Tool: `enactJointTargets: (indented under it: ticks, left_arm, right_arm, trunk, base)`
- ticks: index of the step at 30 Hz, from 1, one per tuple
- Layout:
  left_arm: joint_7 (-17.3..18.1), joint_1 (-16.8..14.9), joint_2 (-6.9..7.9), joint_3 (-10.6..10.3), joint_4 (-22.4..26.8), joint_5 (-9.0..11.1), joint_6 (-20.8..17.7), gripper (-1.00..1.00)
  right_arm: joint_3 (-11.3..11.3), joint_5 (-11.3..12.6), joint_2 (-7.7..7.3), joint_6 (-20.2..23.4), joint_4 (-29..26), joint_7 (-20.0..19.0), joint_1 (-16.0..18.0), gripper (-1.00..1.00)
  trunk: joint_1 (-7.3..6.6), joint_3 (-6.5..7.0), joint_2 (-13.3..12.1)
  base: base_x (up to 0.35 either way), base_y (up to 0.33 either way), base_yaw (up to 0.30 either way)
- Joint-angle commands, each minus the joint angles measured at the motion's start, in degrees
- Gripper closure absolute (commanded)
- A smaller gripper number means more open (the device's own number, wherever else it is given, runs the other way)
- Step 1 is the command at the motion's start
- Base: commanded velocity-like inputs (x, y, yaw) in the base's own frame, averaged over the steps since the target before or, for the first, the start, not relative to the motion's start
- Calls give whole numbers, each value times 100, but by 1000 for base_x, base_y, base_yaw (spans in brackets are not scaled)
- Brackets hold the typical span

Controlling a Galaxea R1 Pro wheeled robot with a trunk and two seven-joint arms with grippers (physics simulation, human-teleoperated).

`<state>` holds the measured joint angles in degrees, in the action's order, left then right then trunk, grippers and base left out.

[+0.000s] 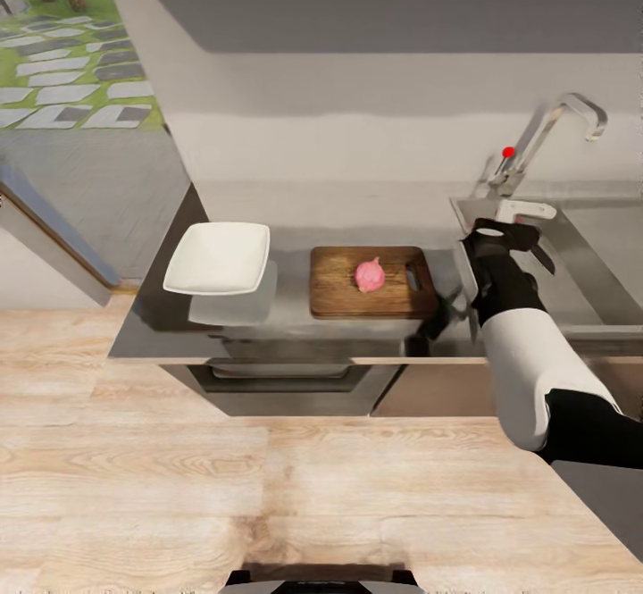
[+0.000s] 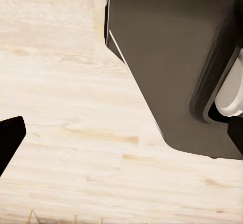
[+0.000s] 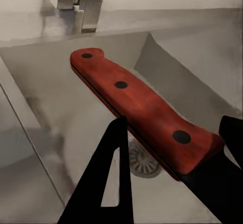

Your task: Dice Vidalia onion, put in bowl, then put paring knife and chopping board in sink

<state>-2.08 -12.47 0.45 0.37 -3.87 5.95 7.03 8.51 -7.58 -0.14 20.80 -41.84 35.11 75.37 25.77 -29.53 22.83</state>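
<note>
The dark grey glossy bench (image 1: 295,335) carries the brown wooden chopping board (image 1: 339,295) with the pinkish-red onion (image 1: 370,275). Over the steel sink (image 3: 76,118), the right hand (image 3: 177,158) grips the red-handled paring knife (image 3: 142,107), plain from its wrist camera. The left hand's (image 2: 9,139) state I cannot tell.

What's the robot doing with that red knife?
The robot's right pincer grips the paring knife by its red handle, over the sink. The Vidalia onion lies whole on the chopping board, not yet diced. The white bowl waits empty on the countertop.
</note>
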Motion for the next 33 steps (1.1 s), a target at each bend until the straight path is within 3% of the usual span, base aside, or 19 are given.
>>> enactJointTargets:
  ticks: [1, 11, 18, 20, 21, 22, 26, 33]
  left_arm:
    - [6, -9, -1, -1, -26, 51, 44, -100]
    - [6, -9, -1, -2, -26, 47, 44, -100]
    - [6, -9, -1, -2, -26, 47, 150, -100]
    - [6, -9, -1, -2, -28, 51, 336, -100]
    - [6, -9, -1, -2, -32, 54, 465, -100]
    - [6, -9, -1, -2, -33, 54, 497, -100]
    - [6, -9, -1, -2, -35, 57, 545, -100]
    - [6, -9, 4, -2, -42, 64, 554, -100]
  right_arm:
    - [9, -53, 11, 59, -111, 89, 2, 100]
    - [19, -40, 151, 28, -268, 660, 3, 100]
    - [16, 193, 359, -8, -264, 820, 4, 100]
    - [13, 210, 479, -43, -262, 857, 4, 100]
    - [11, 214, 668, -193, -242, 873, 4, 100]
    - [11, 212, 754, -296, -229, 877, 4, 100]
    - [1, 205, 988, -557, -204, 884, 4, 100]
    - [-15, 213, 1014, -640, -210, 948, 4, 100]
  trunk:
    - [1, -8, 9]
    - [1, -8, 9]
    - [1, -8, 9]
    - [1, -8, 9]
    - [1, -8, 9]
    - [1, -8, 9]
    - [1, -8, 9]
    - [1, -8, 9]
  base:
    - [-220, 0, 0]
    - [-303, 0, 0]
    - [-280, 72, 0]
    - [-82, 47, 0]
    - [-26, 15, 0]
    - [-17, 10, 0]
    - [-7, 4, 0]
    - [0, 0, 0]
